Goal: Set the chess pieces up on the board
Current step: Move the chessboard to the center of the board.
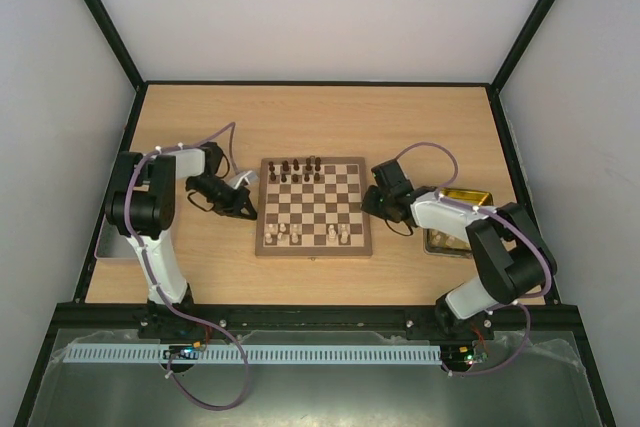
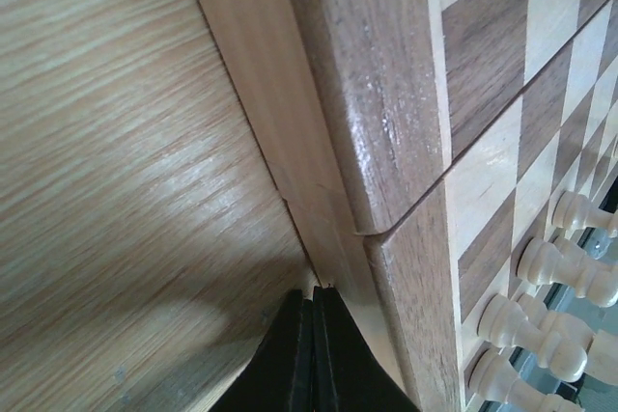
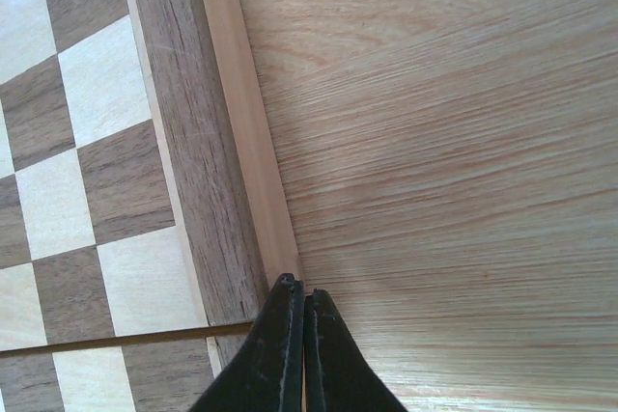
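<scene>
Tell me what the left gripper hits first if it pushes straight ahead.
The board, at its pale side edge; the shut left gripper has its tips right at it, possibly touching.

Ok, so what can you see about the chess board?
The square wooden chessboard with dark brown and cream checks lies flat on the pale wooden table. It has a brown border, a paler base strip and a thin seam across its middle. Dark brown pieces stand along its far side, cream pieces along its near side. The shut left hand and right hand meet its side edges.
</scene>
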`<state>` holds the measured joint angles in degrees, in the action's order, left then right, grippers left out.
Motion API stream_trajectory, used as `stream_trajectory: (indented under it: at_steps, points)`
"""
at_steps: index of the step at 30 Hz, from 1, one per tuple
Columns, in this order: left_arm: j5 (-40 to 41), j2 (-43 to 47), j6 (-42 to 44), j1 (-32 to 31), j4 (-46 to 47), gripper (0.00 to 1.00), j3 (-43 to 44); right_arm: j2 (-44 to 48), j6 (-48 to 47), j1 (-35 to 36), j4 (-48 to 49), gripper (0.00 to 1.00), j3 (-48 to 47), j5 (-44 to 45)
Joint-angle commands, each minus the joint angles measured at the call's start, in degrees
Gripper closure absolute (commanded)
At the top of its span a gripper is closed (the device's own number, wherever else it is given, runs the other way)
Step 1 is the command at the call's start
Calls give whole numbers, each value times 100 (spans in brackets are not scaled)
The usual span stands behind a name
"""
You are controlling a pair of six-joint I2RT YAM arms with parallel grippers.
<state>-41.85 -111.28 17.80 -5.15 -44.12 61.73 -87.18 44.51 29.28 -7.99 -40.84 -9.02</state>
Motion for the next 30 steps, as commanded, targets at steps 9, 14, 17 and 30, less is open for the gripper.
stream_trajectory:
  at_steps: [9,14,17,30]
  points:
    - [117,72,117,-65,287,98,-167,289,403,351,242,98,744,-828]
    - [323,104,10,-33,482,98,-231,552,379,351,-54,98,771,-392]
    - [300,114,-13,-38,510,98,-243,649,325,351,-260,98,702,-293]
    - [199,37,58,-347,368,98,-197,572,79,315,-749,98,298,280]
